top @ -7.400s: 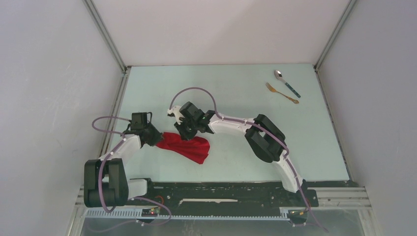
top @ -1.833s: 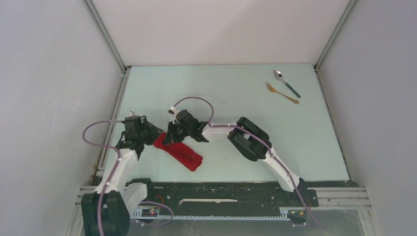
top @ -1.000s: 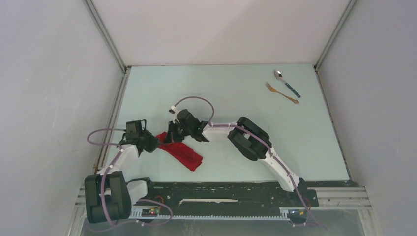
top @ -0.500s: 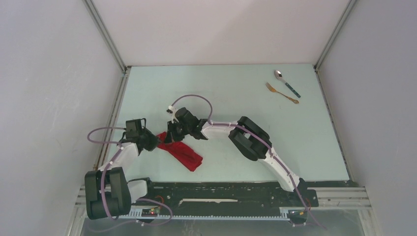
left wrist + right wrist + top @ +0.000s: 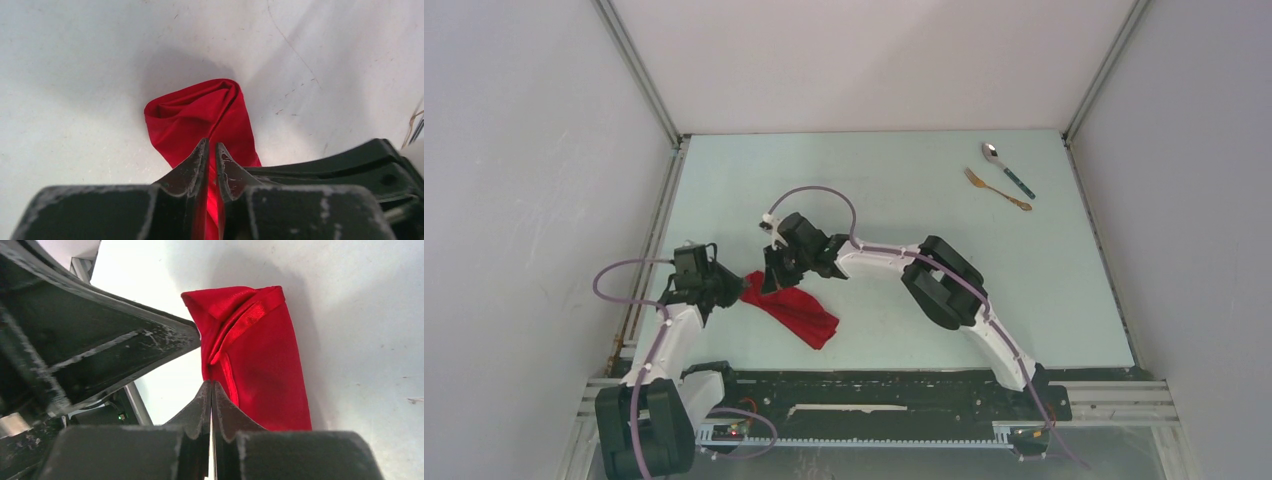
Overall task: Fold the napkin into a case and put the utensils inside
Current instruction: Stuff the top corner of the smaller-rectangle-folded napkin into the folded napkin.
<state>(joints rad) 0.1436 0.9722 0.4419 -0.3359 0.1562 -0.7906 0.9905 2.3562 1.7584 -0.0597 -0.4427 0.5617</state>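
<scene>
Red and slightly shiny, the napkin (image 5: 796, 313) lies in the top view as a narrow folded strip on the near left part of the pale desk (image 5: 904, 190), slanting from its far-left end to its near-right end. The left claw (image 5: 730, 291) meets that far-left end from the left, and the right claw (image 5: 772, 281) comes down on the same end from the far side. A spoon (image 5: 1007, 167) with a teal handle and a gold fork (image 5: 996, 189) lie side by side at the far right corner, well apart from the cloth.

From the left wrist, the left claw (image 5: 210, 145) shows its 2 fingers almost together, with red cloth filling the thin slot between them, so it grips the napkin (image 5: 200, 115). The cloth's rounded far end is raised off the desk beyond the tips.

From the right wrist, the right claw (image 5: 211, 384) is closed, tips pressed together at the napkin's (image 5: 262, 375) hemmed edge. Whether any cloth is pinched between them cannot be told.
</scene>
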